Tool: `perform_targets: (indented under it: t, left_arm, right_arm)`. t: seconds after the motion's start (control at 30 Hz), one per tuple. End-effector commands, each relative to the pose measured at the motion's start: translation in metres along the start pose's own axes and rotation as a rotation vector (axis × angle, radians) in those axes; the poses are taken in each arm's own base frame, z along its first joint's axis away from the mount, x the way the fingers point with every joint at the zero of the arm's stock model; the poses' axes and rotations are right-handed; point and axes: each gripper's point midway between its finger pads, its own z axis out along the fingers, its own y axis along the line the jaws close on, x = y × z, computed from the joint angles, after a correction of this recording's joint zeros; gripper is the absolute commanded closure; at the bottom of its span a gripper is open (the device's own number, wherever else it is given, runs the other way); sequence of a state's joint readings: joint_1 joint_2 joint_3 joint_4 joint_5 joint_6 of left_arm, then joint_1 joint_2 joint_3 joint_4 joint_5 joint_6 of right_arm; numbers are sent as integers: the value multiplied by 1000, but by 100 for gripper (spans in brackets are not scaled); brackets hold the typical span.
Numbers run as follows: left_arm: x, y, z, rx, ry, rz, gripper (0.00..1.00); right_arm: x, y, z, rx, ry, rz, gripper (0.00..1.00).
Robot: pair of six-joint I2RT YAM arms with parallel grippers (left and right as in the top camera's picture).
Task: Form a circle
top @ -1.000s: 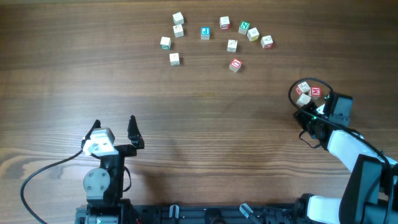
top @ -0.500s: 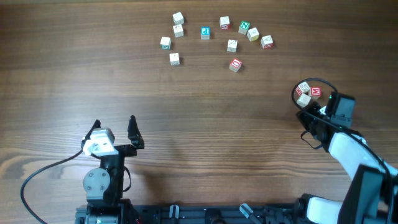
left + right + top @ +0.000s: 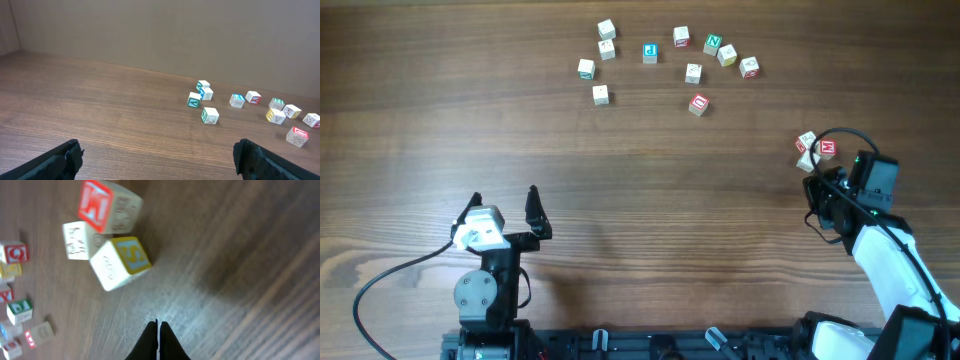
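Note:
Several letter blocks lie in a loose arc at the table's far side, from a white one [image 3: 585, 68] past a blue-faced one [image 3: 650, 52] to a red-faced one [image 3: 698, 104]; the left wrist view shows them too [image 3: 210, 115]. Apart from these, three blocks sit clustered at the right [image 3: 812, 150]: a red M block [image 3: 107, 207], a white block [image 3: 77, 240] and a yellow S block [image 3: 120, 262]. My right gripper [image 3: 158, 325] is shut and empty, its tip just short of the S block. Near the front left, my left gripper [image 3: 505, 205] stands open over bare wood.
The right arm's black cable [image 3: 840, 133] loops just beyond the three-block cluster. The left arm's cable [image 3: 380, 280] trails toward the front left edge. A plain wall [image 3: 150, 30] rises behind the table's far edge.
My right arm has drawn back to the right, away from the three-block cluster, which stays about where it was. The left arm has not moved.

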State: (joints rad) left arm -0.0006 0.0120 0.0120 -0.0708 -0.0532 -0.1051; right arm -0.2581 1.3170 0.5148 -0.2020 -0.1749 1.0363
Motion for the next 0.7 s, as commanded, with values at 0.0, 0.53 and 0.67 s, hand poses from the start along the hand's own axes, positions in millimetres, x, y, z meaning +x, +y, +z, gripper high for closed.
perform_targets:
  t: [0.0, 0.53, 0.67]
  left_arm:
    - [1, 0, 0, 6, -3, 22, 0]
    - [1, 0, 0, 6, -3, 22, 0]
    - [1, 0, 0, 6, -3, 22, 0]
  right_arm:
    - [-5, 0, -3, 0, -23, 210, 95]
    - [-16, 0, 3, -6, -80, 406, 96]
    - [-17, -2, 9, 0, -77, 434, 95]
